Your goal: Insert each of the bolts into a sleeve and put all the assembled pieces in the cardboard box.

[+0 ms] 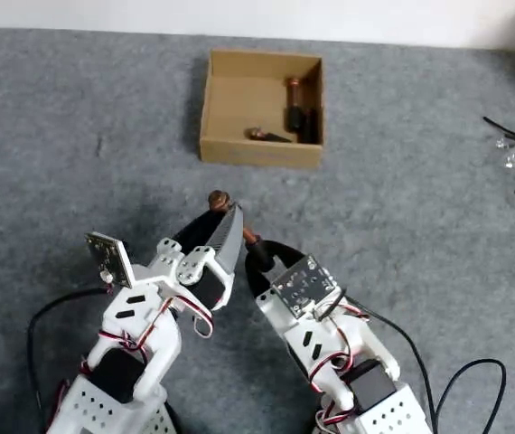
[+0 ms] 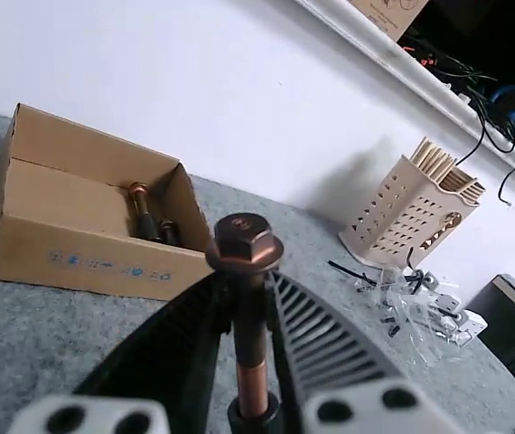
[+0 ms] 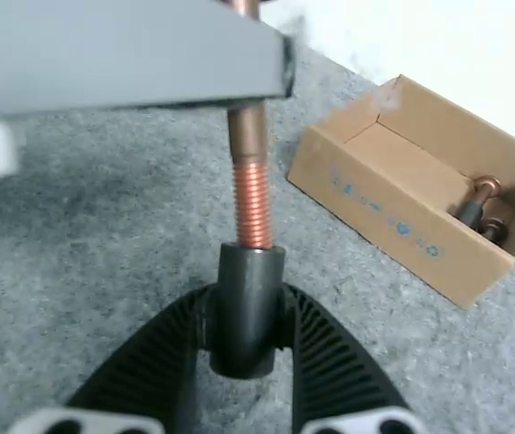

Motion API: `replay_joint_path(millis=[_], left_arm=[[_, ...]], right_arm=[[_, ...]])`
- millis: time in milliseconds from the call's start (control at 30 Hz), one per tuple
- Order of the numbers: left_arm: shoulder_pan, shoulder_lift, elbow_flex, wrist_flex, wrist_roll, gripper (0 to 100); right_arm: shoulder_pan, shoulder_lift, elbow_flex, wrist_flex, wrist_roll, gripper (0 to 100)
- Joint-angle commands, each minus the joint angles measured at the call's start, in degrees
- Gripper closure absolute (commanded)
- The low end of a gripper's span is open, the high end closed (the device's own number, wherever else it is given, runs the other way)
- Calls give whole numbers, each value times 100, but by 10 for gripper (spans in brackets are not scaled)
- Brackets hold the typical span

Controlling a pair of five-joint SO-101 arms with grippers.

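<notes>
Sleeve (image 3: 247, 312) at bolt (image 3: 251, 194) tip, box (image 3: 375, 212) beyond

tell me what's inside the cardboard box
In the cardboard box, one sleeved bolt lies along a side wall and a second sleeved bolt along the near wall. The shadowed corner between them may hide more.

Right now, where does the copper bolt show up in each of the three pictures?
High view: bolt mid-picture, on the robot's side of the cardboard box.
Left wrist view: bolt gripped between the jaws, its hex head beyond them.
Right wrist view: bolt, threaded end entering the dark sleeve held in the jaws.
Shared landmark: the cardboard box.
</notes>
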Motion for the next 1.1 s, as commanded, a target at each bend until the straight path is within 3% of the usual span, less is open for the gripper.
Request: replay_joint_path(millis=[0, 267, 500, 1067], left_arm=[[92, -66, 110, 0, 0, 993], [356, -57, 110, 352, -9, 993], [1059, -66, 110, 818, -985, 993], [602, -75, 110, 782, -967, 993]], right_arm=[[-48, -136, 532, -224, 79, 994], [251, -136, 505, -242, 79, 994], [233, -136, 523, -242, 79, 994], [251, -136, 523, -242, 88, 994]])
